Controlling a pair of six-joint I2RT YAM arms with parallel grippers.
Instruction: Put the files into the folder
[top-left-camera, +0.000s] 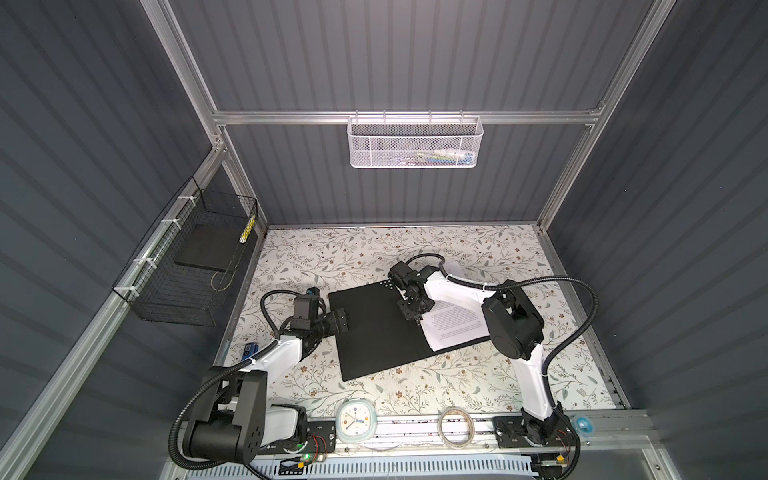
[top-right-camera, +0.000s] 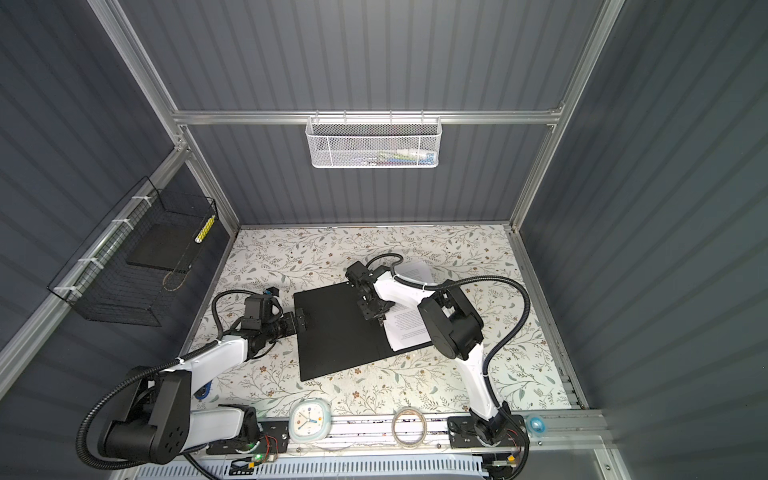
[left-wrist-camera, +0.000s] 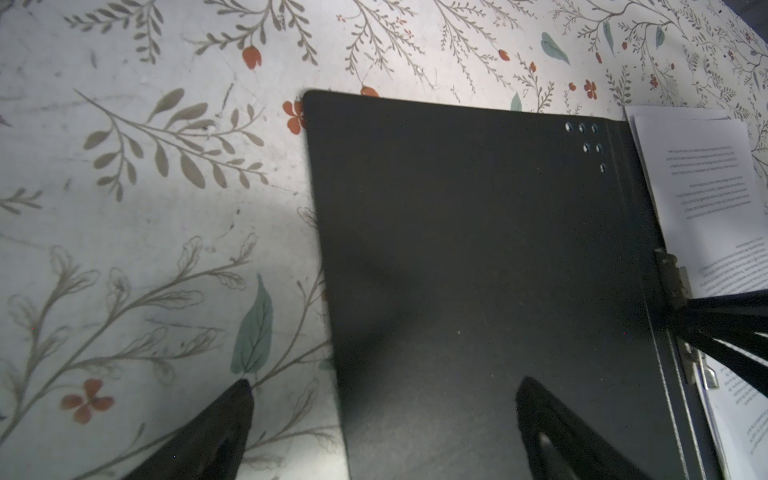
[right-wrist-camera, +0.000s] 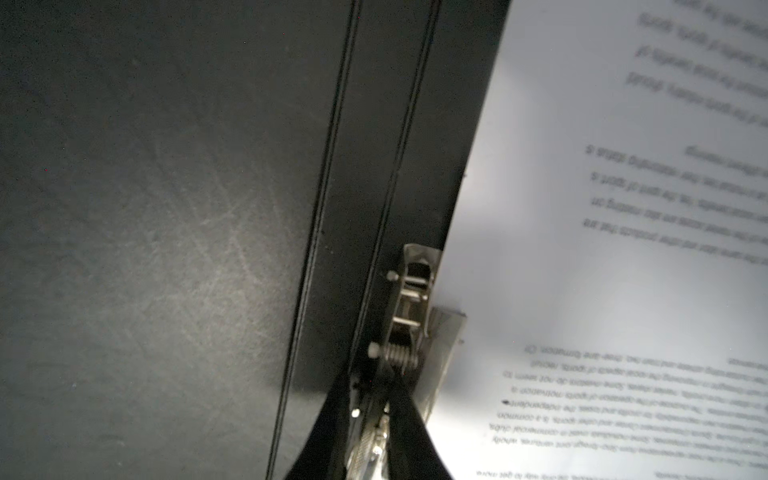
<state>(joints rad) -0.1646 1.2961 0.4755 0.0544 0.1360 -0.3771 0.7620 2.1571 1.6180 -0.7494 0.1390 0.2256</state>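
The folder (top-left-camera: 374, 332) (top-right-camera: 336, 332) lies open on the table with its black inner faces up. The files (top-left-camera: 453, 324) (top-right-camera: 409, 328), white printed sheets, rest on its right half beside the spine, partly hidden under my right arm. In the right wrist view my right gripper (right-wrist-camera: 374, 386) is shut on the lever of the metal spine clip (right-wrist-camera: 411, 311), next to the files (right-wrist-camera: 623, 270). My left gripper (left-wrist-camera: 385, 381) (top-left-camera: 343, 320) is open and straddles the left edge of the folder (left-wrist-camera: 478, 249), one finger over the table, the other over the cover.
A black wire basket (top-left-camera: 166, 291) holding a dark slab (top-left-camera: 205, 249) hangs on the left wall. A white mesh basket (top-left-camera: 415, 141) hangs on the back rail. A clock (top-left-camera: 355, 422), a tape roll (top-left-camera: 457, 428) and a small blue object (top-left-camera: 582, 424) sit along the front edge.
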